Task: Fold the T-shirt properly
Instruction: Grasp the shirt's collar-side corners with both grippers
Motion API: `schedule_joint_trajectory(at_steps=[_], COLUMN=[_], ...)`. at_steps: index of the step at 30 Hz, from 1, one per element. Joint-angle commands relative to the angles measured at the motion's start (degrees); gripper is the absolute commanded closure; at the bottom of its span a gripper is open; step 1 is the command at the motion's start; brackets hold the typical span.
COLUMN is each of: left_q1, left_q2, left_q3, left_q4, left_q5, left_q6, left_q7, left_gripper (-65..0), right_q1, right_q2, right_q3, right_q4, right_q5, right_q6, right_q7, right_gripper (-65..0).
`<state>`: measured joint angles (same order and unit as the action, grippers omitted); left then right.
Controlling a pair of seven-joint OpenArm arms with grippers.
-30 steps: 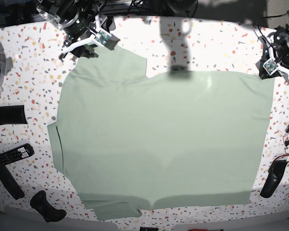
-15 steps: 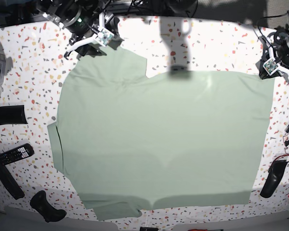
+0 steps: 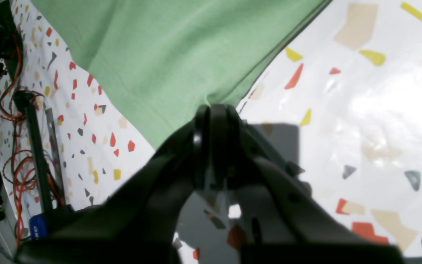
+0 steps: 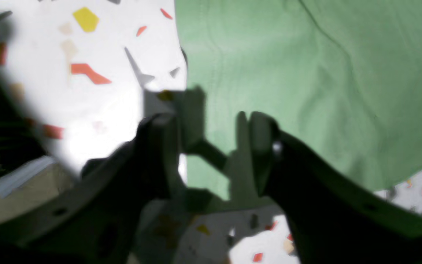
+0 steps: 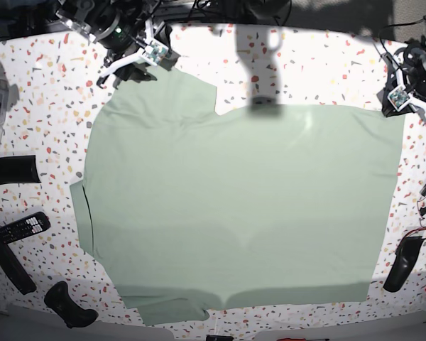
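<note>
The pale mint-green T-shirt lies spread flat over most of the speckled table. My right gripper is at the shirt's far left corner. In the right wrist view it stands open astride the fabric's edge, one finger over the bare table and the other finger over the T-shirt. My left gripper sits at the far right corner. In the left wrist view it is shut, and the T-shirt puckers right at its tips.
A remote control and dark tools lie along the left edge. Another black tool and red cables sit at the right edge. Tangled cables run beside the left arm.
My right gripper has shifted a little toward the far edge of the shirt's corner and its jaws have narrowed. The left arm and the shirt have not moved.
</note>
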<state>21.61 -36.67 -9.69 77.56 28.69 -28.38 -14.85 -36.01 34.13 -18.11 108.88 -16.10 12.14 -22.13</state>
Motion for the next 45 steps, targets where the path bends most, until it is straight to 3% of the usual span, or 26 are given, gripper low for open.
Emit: schedule_joint_trajectory(at_steps=[1, 5, 11, 15, 21, 27, 32, 45], left_q1=[0.00, 0.00, 0.00, 0.00, -0.11, -1.64, -1.77, -1.75], left_q2=[-0.98, -0.98, -0.98, -1.01, -1.51, -1.49, -1.46, -1.46], left_q3=[-0.33, -0.33, -0.33, -0.33, -0.35, -0.39, -0.39, -0.39], left_q4=[0.52, 0.52, 0.52, 0.52, 0.52, 0.52, 0.52, 0.52], left_q5=[-0.26, -0.26, -0.28, -0.26, -0.22, -0.22, -0.24, -0.74], left_q6=[0.07, 0.07, 0.07, 0.07, 0.09, 0.59, 3.96, 3.93], left_q7=[-0.24, -0.24, -0.26, -2.69, -13.29, -10.03, -11.45, -12.26], left_gripper=[0.0, 0.0, 0.0, 0.0, 0.0, 0.0, 0.0, 0.0], right_q1=[0.00, 0.00, -0.02, -0.02, -0.04, -0.02, -0.04, -0.02], right_q2=[0.79, 0.79, 0.79, 0.79, 0.79, 0.79, 0.79, 0.79], right_q3=[0.37, 0.37, 0.37, 0.35, 0.35, 0.35, 0.37, 0.37], right_q4=[0.22, 0.22, 0.24, 0.31, 4.63, 10.14, 10.86, 10.86], right_q5=[-2.03, -3.54, -3.45, -3.43, -3.23, -3.23, -3.21, -3.21], right_q6=[-1.44, -2.34, -2.34, -2.32, -2.34, -2.34, -2.34, -2.60], right_q7=[-1.49, -1.49, -1.42, -1.44, -6.27, -6.62, -6.19, -11.10], right_gripper=[-24.2, -17.2, 0.0, 0.0, 0.0, 0.0, 0.0, 0.0])
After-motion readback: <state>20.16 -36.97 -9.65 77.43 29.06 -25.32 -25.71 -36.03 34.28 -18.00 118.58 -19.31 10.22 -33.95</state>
